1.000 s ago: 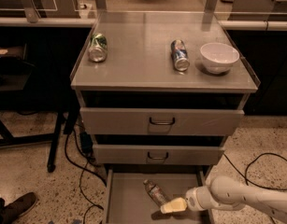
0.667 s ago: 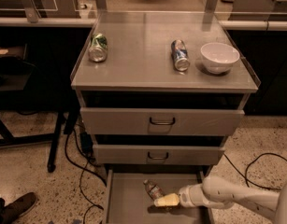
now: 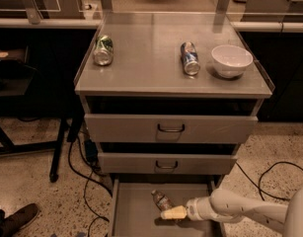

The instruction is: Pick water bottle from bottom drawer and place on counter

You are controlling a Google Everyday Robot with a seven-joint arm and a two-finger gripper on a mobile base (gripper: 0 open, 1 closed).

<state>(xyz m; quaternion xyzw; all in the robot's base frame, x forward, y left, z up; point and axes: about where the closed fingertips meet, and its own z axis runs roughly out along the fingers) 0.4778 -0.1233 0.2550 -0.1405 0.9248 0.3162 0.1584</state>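
Note:
The water bottle (image 3: 161,200) lies on its side in the open bottom drawer (image 3: 131,212), near the middle. My gripper (image 3: 171,213) reaches in from the right on a white arm; its pale fingers sit right at the bottle's near end, touching or nearly touching it. The counter (image 3: 146,65) is the flat grey top of the cabinet above, with a low rim.
On the counter lie a green can (image 3: 103,50) at the left, a blue can (image 3: 190,58) in the middle and a white bowl (image 3: 232,60) at the right. Two upper drawers with dark handles are closed. Cables lie on the floor; a shoe (image 3: 18,219) is at bottom left.
My gripper has moved left inside the bottom drawer, closing in on the bottle. The bottle has not visibly moved.

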